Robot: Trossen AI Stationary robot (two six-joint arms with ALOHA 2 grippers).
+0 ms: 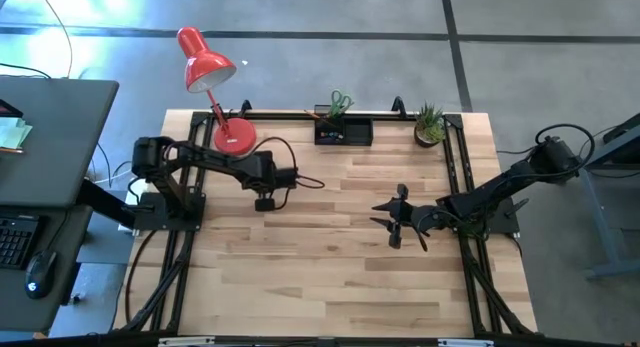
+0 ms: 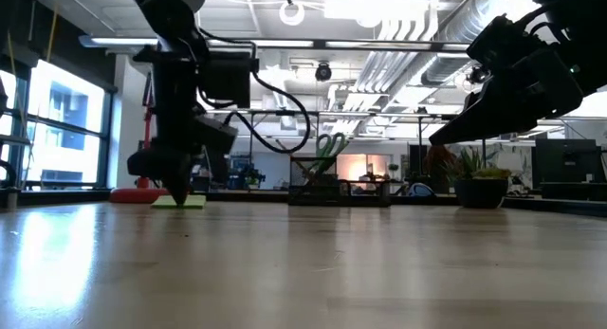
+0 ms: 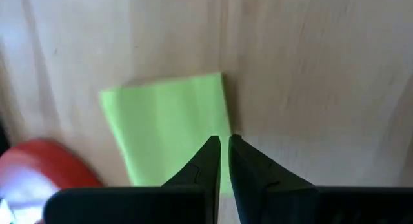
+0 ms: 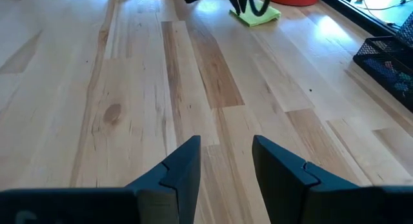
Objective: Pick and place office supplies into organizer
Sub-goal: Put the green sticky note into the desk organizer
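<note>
Your left tool (image 3: 224, 161), tips together over the pad (image 3: 168, 127) beside the lamp base (image 3: 39, 166), may just skid it across the table (image 1: 330, 247); right tool (image 4: 226, 162) waits, apart

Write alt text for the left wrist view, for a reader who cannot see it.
The left gripper, its two dark fingers nearly shut, points down at the edge of a lime-green sticky-note pad lying flat on the light wooden table. Part of the red desk lamp base shows beside the pad.
</note>
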